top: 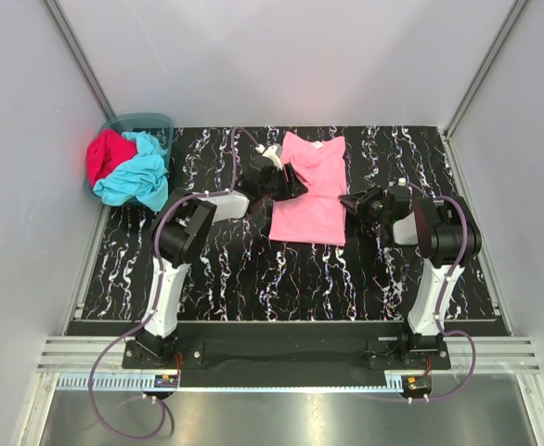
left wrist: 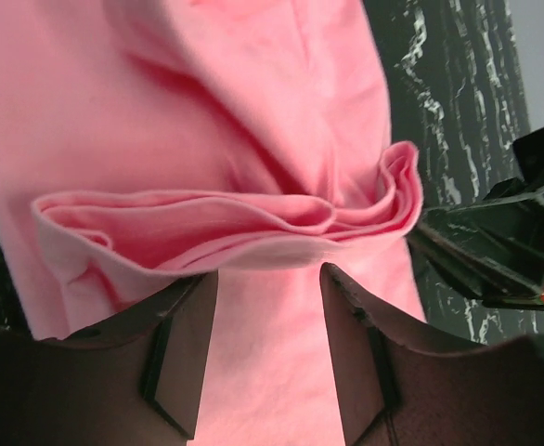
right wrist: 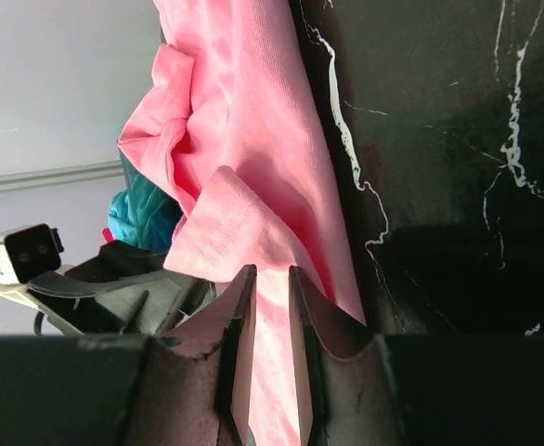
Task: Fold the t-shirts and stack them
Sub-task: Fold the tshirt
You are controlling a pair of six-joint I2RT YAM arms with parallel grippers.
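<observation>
The light pink t-shirt (top: 309,190) lies on the black marbled table, narrowed lengthwise, neck at the far end. My left gripper (top: 286,181) reaches in over its left edge. In the left wrist view it (left wrist: 267,274) is open and low over the pink cloth (left wrist: 253,111), with a raised fold just past the fingertips. My right gripper (top: 354,203) is at the shirt's right edge. In the right wrist view it (right wrist: 270,271) is turned on its side, its jaws nearly shut with pink cloth (right wrist: 244,121) between them. The turquoise t-shirt (top: 137,177) and the crimson t-shirt (top: 108,153) lie bunched in the basket.
The teal plastic basket (top: 142,121) stands at the table's far left corner. Bare marbled table (top: 253,269) lies in front of the shirt. Grey walls close the table on three sides. The right gripper's fingers show at the right of the left wrist view (left wrist: 504,251).
</observation>
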